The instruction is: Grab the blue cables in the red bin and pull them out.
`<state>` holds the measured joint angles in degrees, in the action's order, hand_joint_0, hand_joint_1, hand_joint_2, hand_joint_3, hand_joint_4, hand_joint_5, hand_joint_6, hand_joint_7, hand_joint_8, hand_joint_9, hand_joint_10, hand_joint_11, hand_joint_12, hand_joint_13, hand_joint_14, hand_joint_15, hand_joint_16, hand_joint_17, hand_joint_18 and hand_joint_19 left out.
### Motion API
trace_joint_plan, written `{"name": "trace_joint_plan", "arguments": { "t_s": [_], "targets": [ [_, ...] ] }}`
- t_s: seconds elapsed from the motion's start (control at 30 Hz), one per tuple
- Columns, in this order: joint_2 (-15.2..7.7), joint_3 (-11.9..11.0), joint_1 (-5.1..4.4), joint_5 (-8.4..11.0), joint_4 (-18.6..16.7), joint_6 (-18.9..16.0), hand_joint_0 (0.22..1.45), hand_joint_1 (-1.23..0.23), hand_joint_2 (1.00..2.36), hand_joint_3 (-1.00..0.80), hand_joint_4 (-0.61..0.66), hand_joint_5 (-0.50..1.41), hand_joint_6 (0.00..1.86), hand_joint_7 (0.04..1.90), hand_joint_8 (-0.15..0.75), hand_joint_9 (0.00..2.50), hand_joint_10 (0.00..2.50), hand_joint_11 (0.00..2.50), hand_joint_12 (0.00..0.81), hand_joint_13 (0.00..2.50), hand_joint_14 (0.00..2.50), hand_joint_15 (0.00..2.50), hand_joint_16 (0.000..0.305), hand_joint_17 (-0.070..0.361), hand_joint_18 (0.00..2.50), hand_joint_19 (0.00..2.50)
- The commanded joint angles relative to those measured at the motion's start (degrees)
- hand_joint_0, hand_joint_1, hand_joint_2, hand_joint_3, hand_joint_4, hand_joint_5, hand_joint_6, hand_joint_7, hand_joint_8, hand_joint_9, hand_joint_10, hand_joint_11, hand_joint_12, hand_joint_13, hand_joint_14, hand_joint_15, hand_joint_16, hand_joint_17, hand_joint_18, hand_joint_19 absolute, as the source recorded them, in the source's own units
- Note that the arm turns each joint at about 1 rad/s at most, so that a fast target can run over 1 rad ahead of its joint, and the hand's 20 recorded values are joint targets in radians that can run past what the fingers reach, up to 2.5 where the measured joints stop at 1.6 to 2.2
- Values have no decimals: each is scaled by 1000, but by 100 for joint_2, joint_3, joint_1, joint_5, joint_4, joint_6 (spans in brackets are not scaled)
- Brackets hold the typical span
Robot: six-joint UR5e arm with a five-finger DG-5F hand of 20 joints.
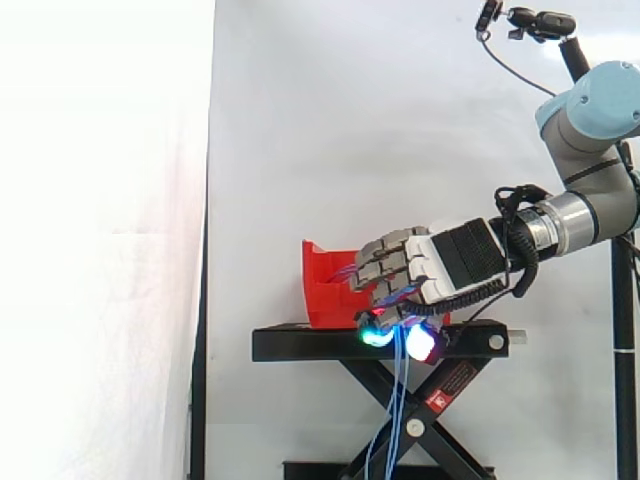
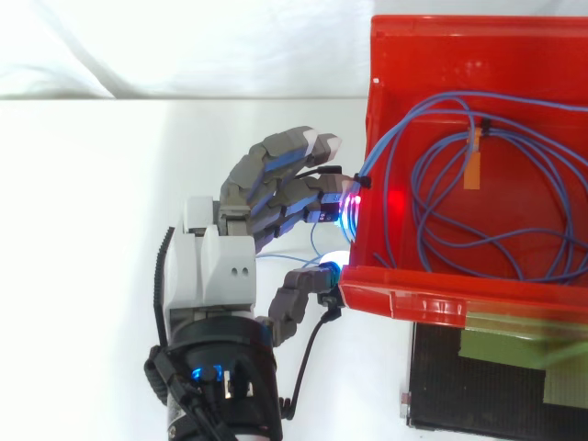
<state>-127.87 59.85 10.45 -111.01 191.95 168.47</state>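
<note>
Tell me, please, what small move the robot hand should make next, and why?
Probably close the robot hand's fingers and thumb on the blue cables before drawing back. The fingers appear still open around the blue cables at the bin's front wall, and some strands hang below the hand in the side view, yet in the top view most loops lie inside the bin.
</note>
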Motion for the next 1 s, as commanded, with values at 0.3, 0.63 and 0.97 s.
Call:
{"name": "trace_joint_plan", "arguments": {
  "t_s": [0.3, 0.63, 0.97],
  "targets": [
    [-1, 1, 10, 0, 0, 103, 774, -806, 1000, -1000, 167, 926, 16, 582, 230, 1035, 21, 477, 302, 808, 17, 446, 38, 87, 596, 582],
    [-1, 1, 10, 0, 0, 191, 778, -813, 1000, -1000, 167, 929, 15, 588, 226, 1035, 20, 476, 300, 809, 17, 445, 38, 86, 594, 582],
    [-1, 10, 19, 0, -26, 191, 785, -819, 1000, -1000, 166, 974, 15, 645, 225, 1054, 21, 483, 296, 811, 17, 450, 38, 85, 594, 581]
  ]
}}
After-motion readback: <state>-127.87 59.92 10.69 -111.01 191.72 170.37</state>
